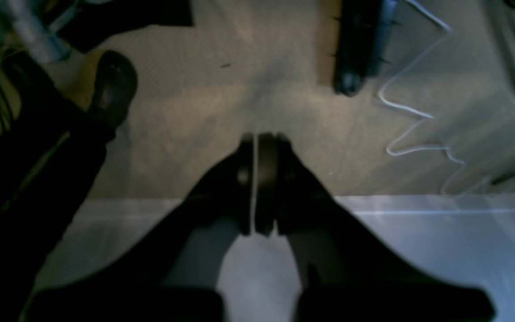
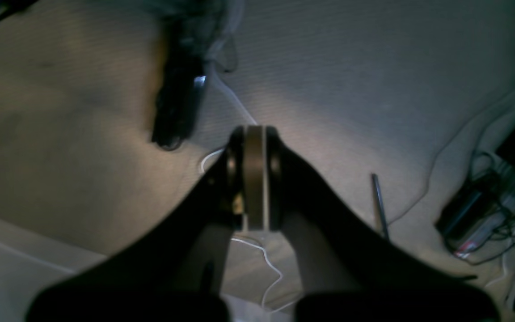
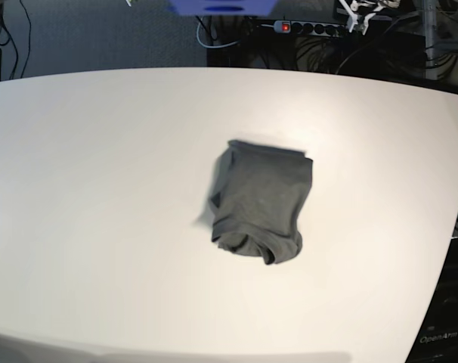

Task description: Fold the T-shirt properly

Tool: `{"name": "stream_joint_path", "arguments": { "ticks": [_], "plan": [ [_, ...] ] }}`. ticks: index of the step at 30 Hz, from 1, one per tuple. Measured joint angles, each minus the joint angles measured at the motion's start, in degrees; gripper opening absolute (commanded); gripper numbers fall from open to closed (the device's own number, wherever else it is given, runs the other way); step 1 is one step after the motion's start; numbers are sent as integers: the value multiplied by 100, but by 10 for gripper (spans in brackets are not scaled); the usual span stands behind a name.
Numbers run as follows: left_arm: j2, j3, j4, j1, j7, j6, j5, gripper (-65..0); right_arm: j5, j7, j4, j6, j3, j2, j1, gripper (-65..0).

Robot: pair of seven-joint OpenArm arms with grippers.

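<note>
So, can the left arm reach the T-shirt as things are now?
Probably yes: the T-shirt lies alone on the white table, nothing near it. But the left gripper is shut and off the table, over the floor.

White table [image 3: 100, 189]; folded dark olive-grey T-shirt [image 3: 261, 200] lying directly on it, near centre.
</note>
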Motion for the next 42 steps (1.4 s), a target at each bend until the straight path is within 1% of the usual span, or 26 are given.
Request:
{"name": "stream_joint_path", "arguments": {
  "ticks": [1,3,5,7,9,10,11,14,15,16,17,18,20,22,23,25,27,29,32,36,37,39,40,42],
  "plan": [
    [42,127,-348,-101,-297,-22,0,-633,0,24,-295,37,-9,-138,101,-649],
    [136,341,-1032,-378,-752,-48,-37,-633,4,151,-872,654,-4,-286,337,-649],
    [236,533,-1775,-667,-1342,-20,-17,-633,15,398,-1517,973,20,-562,542,-649],
    [356,697,-2520,-1008,-1947,-20,-11,-633,4,492,-2229,1453,4,-837,822,-649],
    [509,925,-3486,-1408,-2817,-76,-35,-633,17,857,-3202,1696,4,-1224,1178,-649],
    [595,1047,-3934,-1598,-3147,-48,-17,-632,7,973,-3709,1888,2,-1399,1373,-649],
    [704,1196,-4391,-1816,-3473,-42,-15,-632,0,1154,-4223,2153,7,-1565,1591,-649],
    [1060,1617,-5665,-2404,-4175,-55,-11,-632,22,1943,-5687,2793,2,-2074,2151,-649],
    [1185,1705,-5993,-2568,-4356,-133,-13,-632,15,2149,-6102,2944,2,-2223,2302,-649],
    [1283,1749,-6269,-2706,-4562,-369,-39,-632,15,2218,-6299,3014,2,-2328,2393,-649],
    [1357,1742,-6483,-2830,-4697,-660,-39,-632,66,2273,-6286,3058,2,-2365,2450,-649],
    [1421,1709,-6664,-2951,-4728,-861,-37,-632,195,2369,-6288,3206,2,-2404,2520,-649],
    [1523,1569,-6872,-3147,-4750,-1145,-46,-632,330,2393,-6279,3342,2,-2455,2719,-649],
    [1537,1425,-6935,-3268,-4725,-1410,-59,-632,516,2439,-6251,3467,2,-2435,2914,-649],
    [1534,1362,-6935,-3318,-4736,-1453,-61,-632,627,2385,-6240,3488,2,-2389,2992,-649],
    [1526,1226,-6933,-3410,-4730,-1508,-61,-630,868,2063,-6245,3591,2,-2251,3088,-649],
    [1519,1213,-6933,-3469,-4741,-1519,-59,-630,1128,1768,-6282,3591,2,-2144,3112,-649],
    [1523,1215,-6933,-3510,-4734,-1523,-33,-628,1263,1515,-6288,3591,2,-2087,3132,-649],
    [1523,1215,-6933,-3530,-4725,-1523,-35,-628,1613,1261,-6288,3591,2,-2105,3292,-649],
    [1497,1215,-6937,-3576,-4712,-1528,-37,-627,2074,1235,-6253,3591,2,-2146,3484,-647],
    [1488,1193,-6940,-3591,-4712,-1576,-42,-627,2124,1231,-6255,3591,2,-2149,3473,-647],
    [1469,1174,-6951,-3615,-4717,-1849,-81,-627,2122,1110,-6271,3589,2,-2142,3432,-647],
    [1473,1174,-6951,-3622,-4715,-1908,-79,-627,2120,970,-6275,3591,2,-2138,3407,-647],
    [1504,1174,-6968,-3620,-4712,-1915,-79,-627,2120,820,-6288,3578,2,-2135,3399,-647]
  ]
}}
